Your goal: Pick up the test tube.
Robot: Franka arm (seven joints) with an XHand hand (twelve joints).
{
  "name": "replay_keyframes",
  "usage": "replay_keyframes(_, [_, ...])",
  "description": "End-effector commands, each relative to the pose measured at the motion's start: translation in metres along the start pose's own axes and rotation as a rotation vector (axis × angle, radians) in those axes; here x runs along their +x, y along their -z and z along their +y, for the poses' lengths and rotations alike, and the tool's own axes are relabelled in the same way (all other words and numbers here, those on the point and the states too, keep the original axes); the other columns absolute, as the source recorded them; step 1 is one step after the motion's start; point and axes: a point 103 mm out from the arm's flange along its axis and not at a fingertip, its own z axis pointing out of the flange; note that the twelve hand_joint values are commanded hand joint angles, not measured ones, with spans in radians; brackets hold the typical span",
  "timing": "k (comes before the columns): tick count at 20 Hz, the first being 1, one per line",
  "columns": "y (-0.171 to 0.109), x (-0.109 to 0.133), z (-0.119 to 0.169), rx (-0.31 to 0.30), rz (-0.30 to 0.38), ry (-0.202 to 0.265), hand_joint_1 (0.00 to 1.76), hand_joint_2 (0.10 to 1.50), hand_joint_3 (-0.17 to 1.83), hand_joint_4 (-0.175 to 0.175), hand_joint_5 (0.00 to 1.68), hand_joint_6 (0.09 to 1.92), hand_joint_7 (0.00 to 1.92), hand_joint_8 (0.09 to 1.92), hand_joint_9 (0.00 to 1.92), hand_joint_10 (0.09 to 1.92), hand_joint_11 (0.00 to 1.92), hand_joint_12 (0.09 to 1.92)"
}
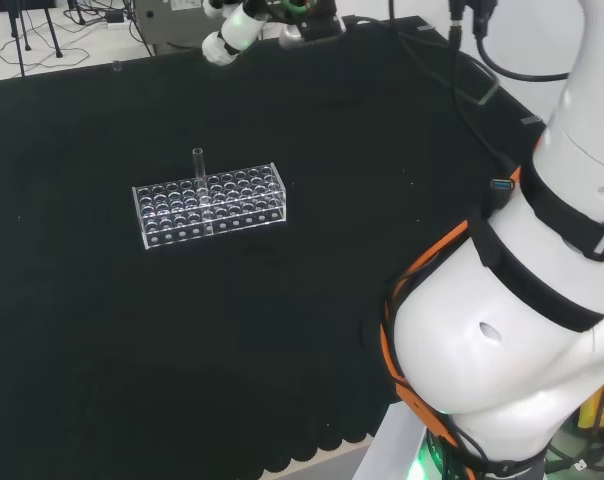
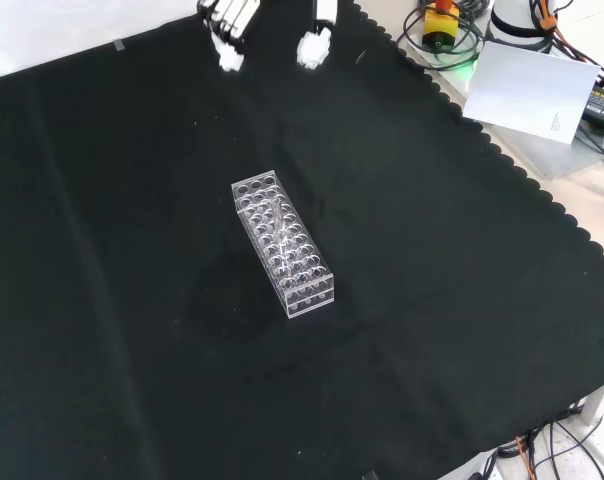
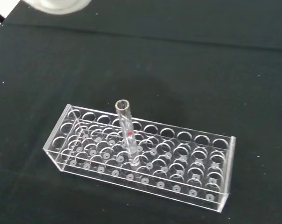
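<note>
A clear plastic test tube rack (image 1: 210, 205) stands on the black cloth, left of the middle in the head view. One clear test tube (image 1: 198, 164) stands upright in a hole near the rack's far row. The wrist view looks down on the tube (image 3: 126, 131) and the rack (image 3: 145, 158), with a small red mark on the tube's wall. The hand (image 1: 234, 35) hovers high over the cloth's far edge, well away from the rack. In the front view the hand (image 2: 229, 35) enters from above the rack (image 2: 282, 245), its fingers (image 2: 317, 45) spread and holding nothing.
The arm's own white links (image 1: 522, 300) stand at the right of the head view. Past the cloth's scalloped edge in the front view lie a white sheet (image 2: 530, 90), a yellow and red button (image 2: 442, 20) and cables. Bare cloth surrounds the rack.
</note>
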Motion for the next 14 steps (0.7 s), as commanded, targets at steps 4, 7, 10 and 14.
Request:
replay_keyframes(4, [-0.04, -0.006, 0.062, 0.13, -0.036, 0.053, 0.72, 0.74, 0.51, -0.135, 0.4, 0.15, 0.41, 0.92, 0.31, 0.99, 0.09, 1.53])
replay_keyframes(7, [-0.057, -0.003, 0.073, 0.174, -0.041, 0.063, 0.72, 0.74, 0.51, -0.137, 0.41, 0.15, 0.42, 0.92, 0.32, 0.98, 0.1, 1.53])
replay_keyframes(10, [-0.068, -0.001, 0.08, 0.204, -0.041, 0.074, 0.72, 0.74, 0.51, -0.139, 0.41, 0.16, 0.43, 0.92, 0.33, 0.98, 0.1, 1.52])
replay_keyframes(14, [-0.079, 0.003, 0.086, 0.224, -0.032, 0.087, 0.73, 0.74, 0.52, -0.14, 0.41, 0.16, 0.43, 0.92, 0.33, 0.98, 0.1, 1.52])
